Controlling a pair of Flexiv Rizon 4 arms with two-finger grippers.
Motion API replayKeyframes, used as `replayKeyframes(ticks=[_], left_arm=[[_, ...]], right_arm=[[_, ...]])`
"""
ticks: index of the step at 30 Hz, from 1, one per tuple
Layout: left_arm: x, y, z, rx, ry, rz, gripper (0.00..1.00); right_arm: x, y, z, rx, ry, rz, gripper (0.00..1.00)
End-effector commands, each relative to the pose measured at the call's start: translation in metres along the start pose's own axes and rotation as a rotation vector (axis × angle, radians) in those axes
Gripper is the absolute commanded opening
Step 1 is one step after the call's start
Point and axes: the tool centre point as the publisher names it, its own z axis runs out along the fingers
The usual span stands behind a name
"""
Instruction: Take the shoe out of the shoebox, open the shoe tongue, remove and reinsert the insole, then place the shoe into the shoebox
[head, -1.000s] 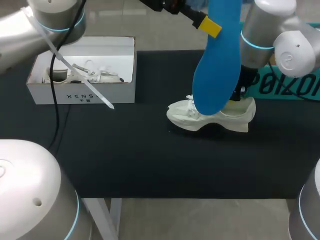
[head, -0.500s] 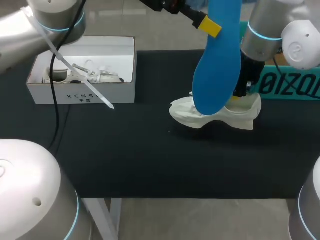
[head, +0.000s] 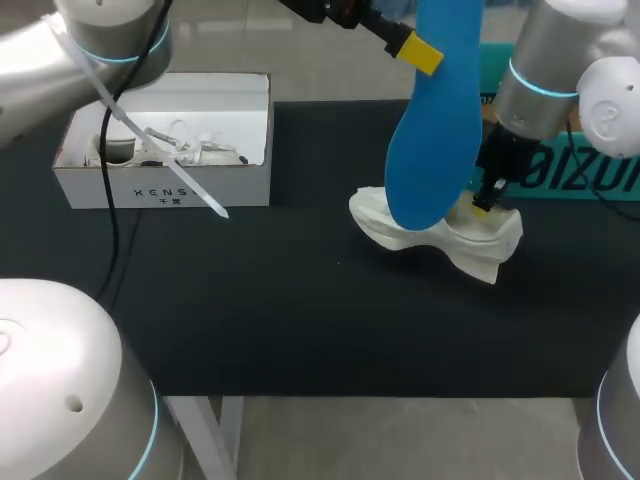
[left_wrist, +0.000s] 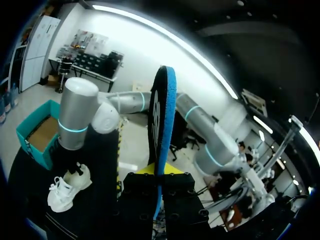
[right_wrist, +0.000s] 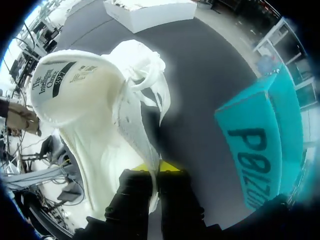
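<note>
The white shoe (head: 425, 238) is held just over the black table right of centre, its heel end tilted. My right gripper (head: 490, 196) is shut on the shoe's heel collar; the right wrist view shows the collar wall pinched between its fingers (right_wrist: 155, 167), with the shoe (right_wrist: 95, 110) opening ahead. My left gripper (head: 418, 50) holds the blue insole (head: 432, 135) upright in the air above the shoe, hiding the shoe's middle. In the left wrist view the insole (left_wrist: 161, 135) stands edge-on between the shut fingers (left_wrist: 161, 172), and the shoe (left_wrist: 65, 189) lies far below.
The open white shoebox (head: 165, 185) stands at the back left with another white shoe inside, also seen as the box (right_wrist: 150, 12) beyond the shoe. A teal box (head: 590, 170) lies at the right edge, close to my right arm, teal box (right_wrist: 260, 145).
My right gripper has moved right, carrying the shoe with it and turning its heel toward the front. The left gripper and the insole have stayed put.
</note>
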Motion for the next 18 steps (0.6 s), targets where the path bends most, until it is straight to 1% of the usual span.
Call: replayKeyframes(ticks=[1, 2, 3, 4, 18], left_arm=[[0.0001, 0.0005, 0.0004, -0.001, -0.001, 0.000, 0.00], [0.0001, 0.0005, 0.0004, -0.001, -0.001, 0.000, 0.00], [0.0001, 0.0005, 0.0004, -0.001, -0.001, 0.000, 0.00], [0.0001, 0.0005, 0.0004, -0.001, -0.001, 0.000, 0.00], [0.0001, 0.0005, 0.0004, -0.001, -0.001, 0.000, 0.00]], right_arm=[[0.0110, -0.0336, -0.0036, -0.159, -0.184, 0.801, 0.00], [0.0116, -0.0367, -0.0036, -0.161, -0.236, 0.853, 0.00], [0.0131, -0.0389, -0.0040, -0.176, -0.251, 0.903, 0.00], [0.0145, -0.0397, -0.0061, -0.204, -0.235, 0.911, 0.00], [0.0145, -0.0397, -0.0061, -0.204, -0.235, 0.911, 0.00]])
